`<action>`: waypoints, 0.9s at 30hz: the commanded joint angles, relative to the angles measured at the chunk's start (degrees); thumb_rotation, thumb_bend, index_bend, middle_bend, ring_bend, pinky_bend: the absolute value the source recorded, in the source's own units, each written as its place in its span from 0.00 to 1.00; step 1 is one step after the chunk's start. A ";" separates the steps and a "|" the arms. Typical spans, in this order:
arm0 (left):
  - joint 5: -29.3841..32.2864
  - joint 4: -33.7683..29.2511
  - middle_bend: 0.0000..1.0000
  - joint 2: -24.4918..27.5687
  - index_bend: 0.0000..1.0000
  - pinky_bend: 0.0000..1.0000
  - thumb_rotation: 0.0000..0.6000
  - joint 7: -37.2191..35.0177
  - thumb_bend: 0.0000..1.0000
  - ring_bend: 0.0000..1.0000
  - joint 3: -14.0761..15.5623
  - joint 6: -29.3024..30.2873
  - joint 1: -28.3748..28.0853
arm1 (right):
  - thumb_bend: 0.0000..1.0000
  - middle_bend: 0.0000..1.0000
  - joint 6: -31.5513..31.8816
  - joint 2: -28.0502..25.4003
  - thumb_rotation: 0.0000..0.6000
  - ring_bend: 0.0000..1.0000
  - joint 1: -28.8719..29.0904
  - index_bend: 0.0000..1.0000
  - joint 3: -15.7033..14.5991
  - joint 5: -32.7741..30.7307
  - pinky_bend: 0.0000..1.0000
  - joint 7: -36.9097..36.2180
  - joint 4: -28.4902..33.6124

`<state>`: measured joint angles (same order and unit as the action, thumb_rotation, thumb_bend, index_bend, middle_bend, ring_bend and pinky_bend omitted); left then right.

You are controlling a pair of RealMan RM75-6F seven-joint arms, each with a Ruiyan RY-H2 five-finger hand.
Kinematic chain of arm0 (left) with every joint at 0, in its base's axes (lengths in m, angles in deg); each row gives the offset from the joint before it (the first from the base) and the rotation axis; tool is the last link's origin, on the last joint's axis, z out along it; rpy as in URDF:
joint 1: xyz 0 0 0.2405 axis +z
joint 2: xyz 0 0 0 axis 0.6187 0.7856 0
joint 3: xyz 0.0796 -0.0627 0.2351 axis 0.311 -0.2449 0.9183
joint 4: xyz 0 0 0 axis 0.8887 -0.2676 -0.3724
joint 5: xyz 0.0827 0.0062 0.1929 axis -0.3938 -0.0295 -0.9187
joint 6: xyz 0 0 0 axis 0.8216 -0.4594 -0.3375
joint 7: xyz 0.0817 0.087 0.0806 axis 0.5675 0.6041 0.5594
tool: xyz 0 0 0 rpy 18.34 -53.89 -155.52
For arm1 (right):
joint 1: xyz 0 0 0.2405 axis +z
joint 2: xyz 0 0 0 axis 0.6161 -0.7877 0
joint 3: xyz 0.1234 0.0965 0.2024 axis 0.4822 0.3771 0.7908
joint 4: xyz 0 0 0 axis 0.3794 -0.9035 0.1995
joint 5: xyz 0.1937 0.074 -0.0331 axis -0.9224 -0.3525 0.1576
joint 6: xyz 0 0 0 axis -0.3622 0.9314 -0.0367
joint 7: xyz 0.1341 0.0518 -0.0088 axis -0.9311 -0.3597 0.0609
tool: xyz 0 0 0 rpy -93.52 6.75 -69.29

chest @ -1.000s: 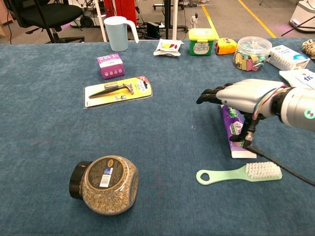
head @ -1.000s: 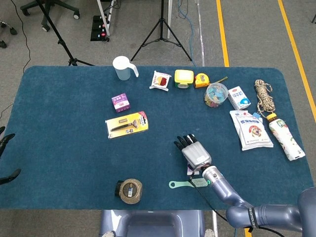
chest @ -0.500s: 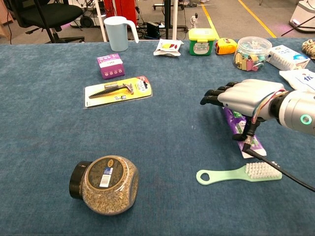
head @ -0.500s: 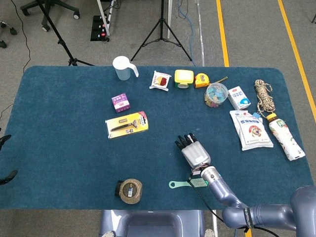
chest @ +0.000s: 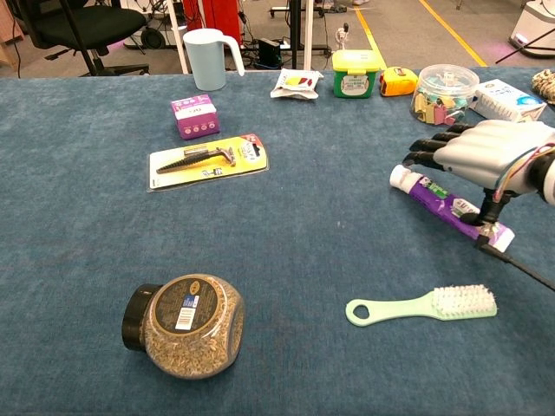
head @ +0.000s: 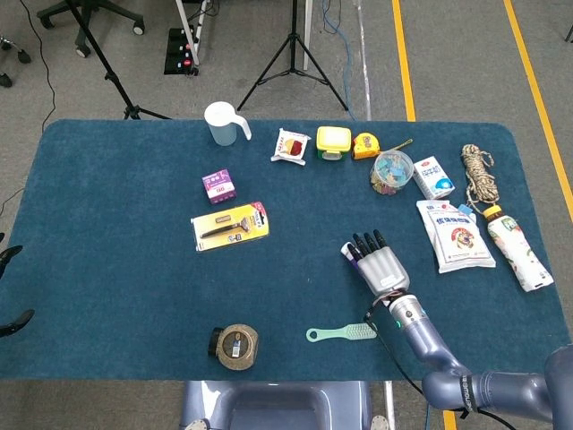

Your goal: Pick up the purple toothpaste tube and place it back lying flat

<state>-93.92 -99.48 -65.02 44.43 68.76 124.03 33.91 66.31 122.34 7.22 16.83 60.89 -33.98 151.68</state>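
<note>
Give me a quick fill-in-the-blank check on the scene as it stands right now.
1. The right hand is over the ____ toothpaste tube.
2. The tube's white cap points toward the robot's ____ side.
3. The mint-green brush lies ____ the robot than the tube does.
4. The jar of seeds lies on its ____.

Missing words: purple; left; nearer; side

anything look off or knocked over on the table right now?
Only the jar near the front edge: it lies on its side. The purple toothpaste tube lies flat under the right robot hand. Nothing spilled.
</note>
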 commanded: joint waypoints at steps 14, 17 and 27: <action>0.03 0.55 0.01 -0.34 0.10 0.00 1.00 -0.60 0.18 0.00 0.05 -0.39 -0.06 | 0.30 0.00 -15.80 -14.97 1.00 0.00 0.89 0.00 9.45 -7.68 0.00 -20.43 10.91; -0.02 0.80 0.01 -0.30 0.10 0.00 1.00 -0.96 0.18 0.00 0.09 -0.21 0.09 | 0.30 0.01 -20.02 -15.83 1.00 0.01 1.75 0.00 10.49 -8.25 0.00 -24.58 9.67; 0.14 1.57 0.01 -0.07 0.10 0.00 1.00 -1.96 0.18 0.00 0.33 -0.09 0.55 | 0.30 0.06 -27.23 -14.19 1.00 0.07 5.78 0.00 9.52 -10.58 0.00 -29.08 4.58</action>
<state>-93.79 -97.91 -65.09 42.47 69.08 123.95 34.45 39.84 107.81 12.29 26.63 50.90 -62.56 156.77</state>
